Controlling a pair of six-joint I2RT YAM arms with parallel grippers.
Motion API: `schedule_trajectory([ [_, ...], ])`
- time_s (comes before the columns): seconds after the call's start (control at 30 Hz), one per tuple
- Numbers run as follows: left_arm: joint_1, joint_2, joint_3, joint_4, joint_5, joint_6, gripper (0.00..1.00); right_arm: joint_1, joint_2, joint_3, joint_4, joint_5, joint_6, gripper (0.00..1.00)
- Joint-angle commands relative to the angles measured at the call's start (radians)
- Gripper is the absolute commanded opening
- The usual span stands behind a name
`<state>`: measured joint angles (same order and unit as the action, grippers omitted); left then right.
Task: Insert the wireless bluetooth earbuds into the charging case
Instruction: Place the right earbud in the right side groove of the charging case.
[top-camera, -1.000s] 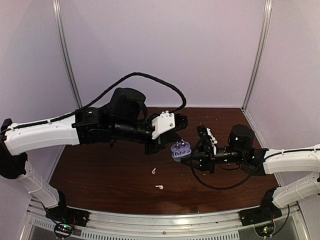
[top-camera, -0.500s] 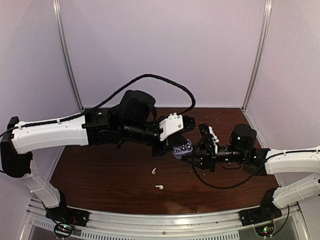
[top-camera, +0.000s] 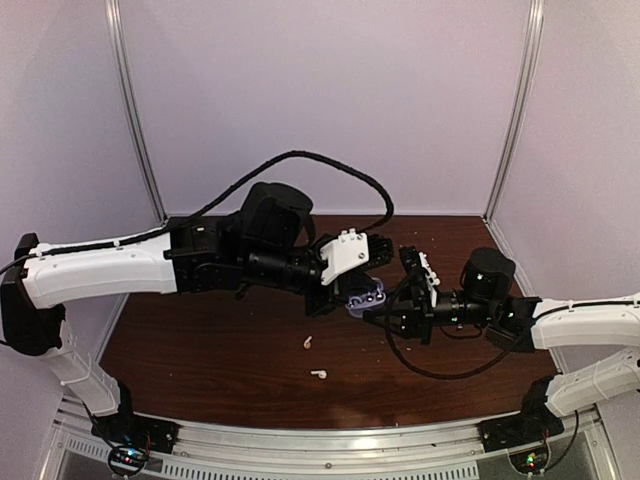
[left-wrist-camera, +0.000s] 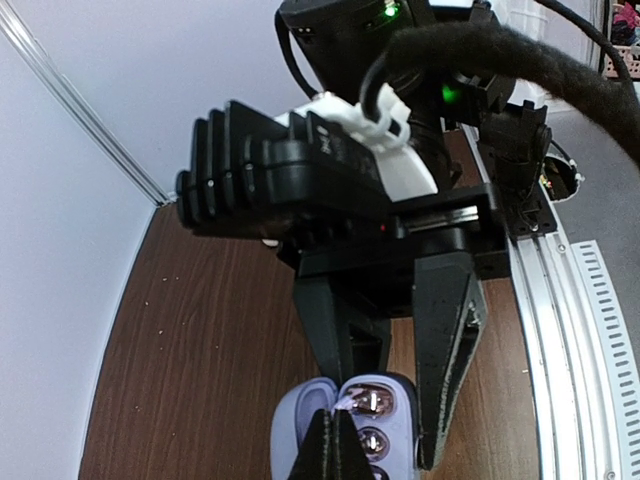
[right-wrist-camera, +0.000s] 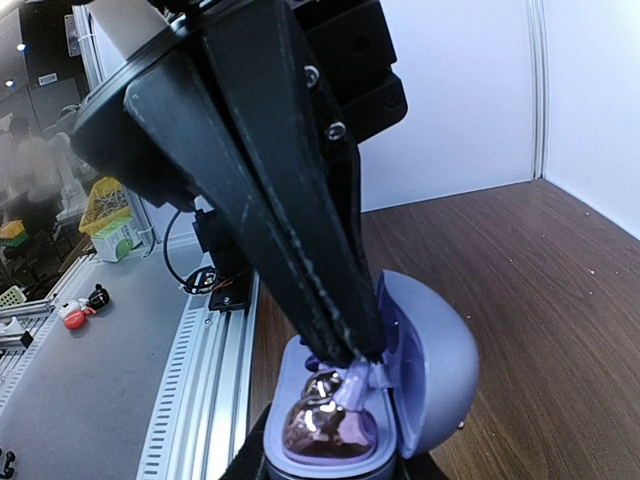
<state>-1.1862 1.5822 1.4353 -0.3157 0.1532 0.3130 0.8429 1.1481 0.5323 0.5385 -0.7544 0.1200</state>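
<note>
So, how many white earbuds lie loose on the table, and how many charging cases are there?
white earbuds: 2
lavender charging case: 1
Total: 3
Not counted: the lavender earbud pinched by the left gripper, and any hidden in the case.

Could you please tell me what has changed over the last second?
The left hand, pinching a purple earbud, moved right over the open purple charging case, which the right hand kept gripping. The two loose white earbuds stayed put.
</note>
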Motion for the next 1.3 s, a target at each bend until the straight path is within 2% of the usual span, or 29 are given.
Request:
schedule_trajectory([
  [0.0, -0.022, 0.003, -0.007, 0.014, 0.015, 0.027, 0.00, 0.005, -0.025, 0.000, 0.054, 0.020, 0.009, 0.00],
  [0.6, -0.037, 0.013, -0.016, -0.008, 0.079, 0.053, 0.00, -0.001, -0.039, 0.011, 0.068, 0.046, 0.020, 0.00],
  [0.93, -0.044, 0.052, 0.014, -0.046, 0.042, 0.045, 0.00, -0.001, -0.042, 0.023, 0.042, 0.027, -0.002, 0.00],
  [1.17, -0.043, 0.021, 0.046, -0.043, -0.020, 0.031, 0.00, -0.001, -0.045, 0.002, 0.048, 0.032, 0.007, 0.00],
  [1.23, -0.043, 0.013, 0.057, -0.045, -0.036, 0.033, 0.03, -0.001, -0.047, 0.002, 0.049, 0.029, 0.007, 0.00],
  [1.27, -0.043, 0.008, 0.061, -0.047, -0.041, 0.033, 0.10, -0.001, -0.047, 0.001, 0.049, 0.028, 0.007, 0.00],
])
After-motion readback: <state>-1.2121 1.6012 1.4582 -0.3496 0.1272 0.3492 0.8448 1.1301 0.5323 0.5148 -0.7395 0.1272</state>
